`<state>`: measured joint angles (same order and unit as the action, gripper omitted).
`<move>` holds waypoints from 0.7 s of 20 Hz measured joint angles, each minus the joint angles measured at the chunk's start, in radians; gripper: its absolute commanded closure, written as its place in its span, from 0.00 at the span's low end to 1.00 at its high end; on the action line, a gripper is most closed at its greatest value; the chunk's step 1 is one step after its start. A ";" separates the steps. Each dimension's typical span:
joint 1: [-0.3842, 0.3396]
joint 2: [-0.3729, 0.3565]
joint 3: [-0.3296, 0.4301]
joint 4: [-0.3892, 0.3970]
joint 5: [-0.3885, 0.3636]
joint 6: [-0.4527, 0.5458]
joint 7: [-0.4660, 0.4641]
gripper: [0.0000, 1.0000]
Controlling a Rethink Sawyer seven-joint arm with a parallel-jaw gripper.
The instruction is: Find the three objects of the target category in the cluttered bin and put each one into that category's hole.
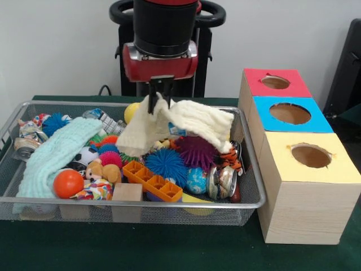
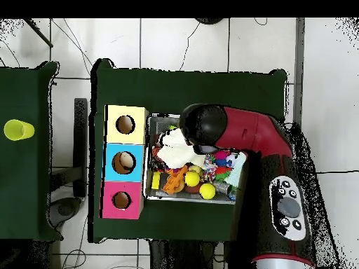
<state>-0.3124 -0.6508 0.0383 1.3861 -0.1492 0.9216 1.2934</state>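
Note:
The wire mesh bin [image 1: 130,201] is full of clutter on the green table. My gripper [image 1: 160,97] hangs over its back middle, shut on a cream cloth [image 1: 186,123] and holding it lifted and draped over the pile. A tan plush bear [image 1: 102,170] lies at the front left. An orange striped plush tiger [image 1: 230,158] lies at the right, partly under the cloth. The duck is hidden. The red box's hole [image 1: 275,82] is farthest back on the right. In the overhead view the arm [image 2: 242,133] covers the gripper, and the cloth [image 2: 172,150] and the red box [image 2: 121,200] show.
In the bin lie a mint knitted cloth [image 1: 56,152], an orange ball [image 1: 67,183], purple [image 1: 195,151] and blue [image 1: 165,162] spiky balls, an orange plastic tray [image 1: 153,180], a wooden block [image 1: 127,192] and cans [image 1: 221,182]. The blue box [image 1: 290,114] and yellow box [image 1: 310,156] stand to its right.

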 measured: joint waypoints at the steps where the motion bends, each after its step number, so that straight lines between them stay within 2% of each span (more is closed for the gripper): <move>1: -0.005 0.001 0.000 -0.002 -0.004 0.000 0.000 1.00; 14: -0.093 0.005 0.000 -0.077 -0.063 0.056 0.000 1.00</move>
<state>-0.4058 -0.6463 0.0383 1.3094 -0.2127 0.9778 1.2934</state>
